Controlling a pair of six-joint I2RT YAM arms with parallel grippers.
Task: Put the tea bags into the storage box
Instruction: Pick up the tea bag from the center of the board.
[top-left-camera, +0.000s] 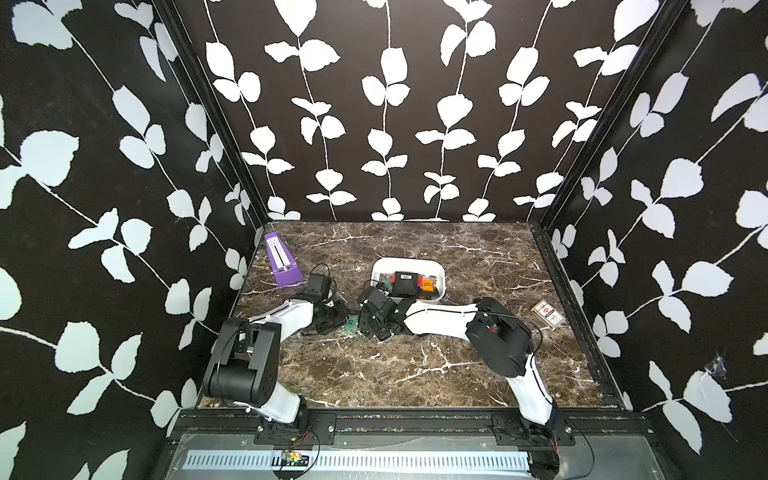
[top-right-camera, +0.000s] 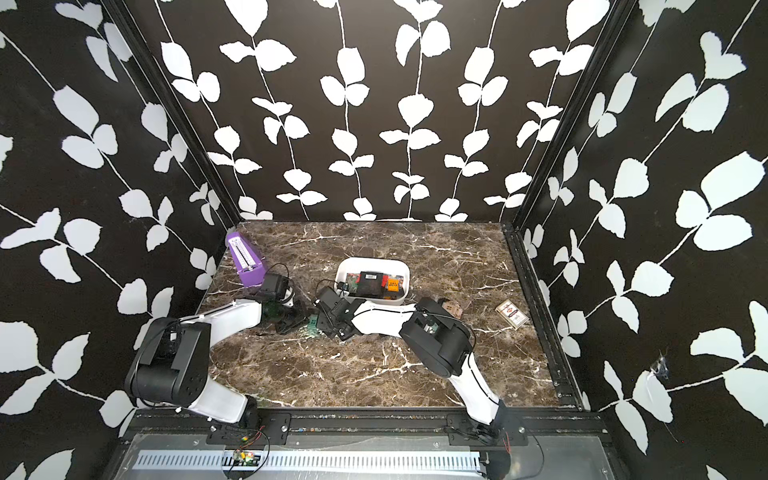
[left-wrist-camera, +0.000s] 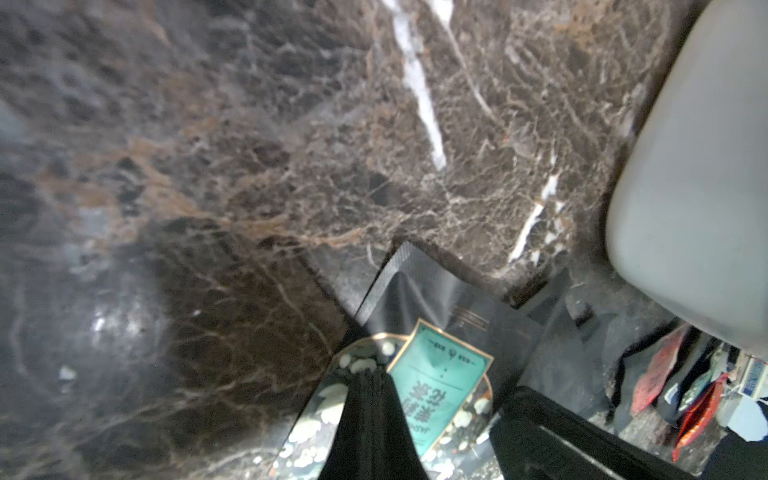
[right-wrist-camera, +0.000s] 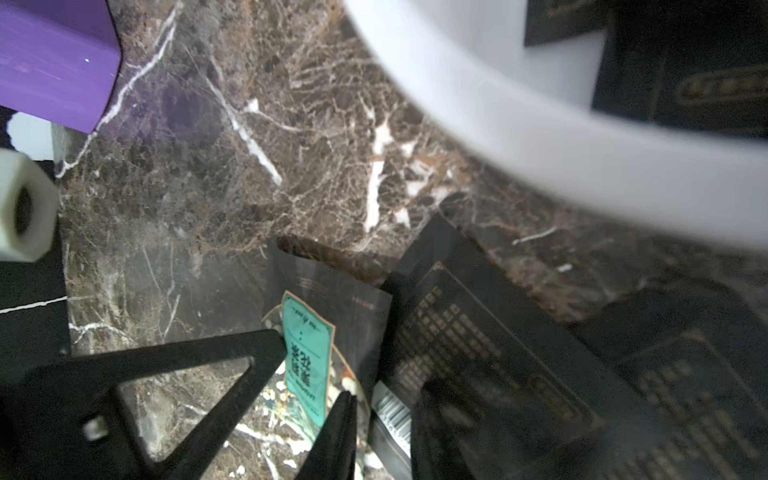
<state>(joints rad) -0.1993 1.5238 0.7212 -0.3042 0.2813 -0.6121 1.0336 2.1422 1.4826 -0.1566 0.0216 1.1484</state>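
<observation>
Left gripper, seemingly around teal sachet

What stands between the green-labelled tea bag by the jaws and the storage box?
The right gripper itself lies on the line from the green-labelled tea bag to the storage box. Black tea bags lie flat there too; the box's near wall must be cleared.

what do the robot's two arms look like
Both the left arm and right arm have glossy white shells between bulky black joint housings. Thin black cables run along them, and red and black wires trail at the bases. The left end effector and right end effector are black with tapered fingers.
</observation>
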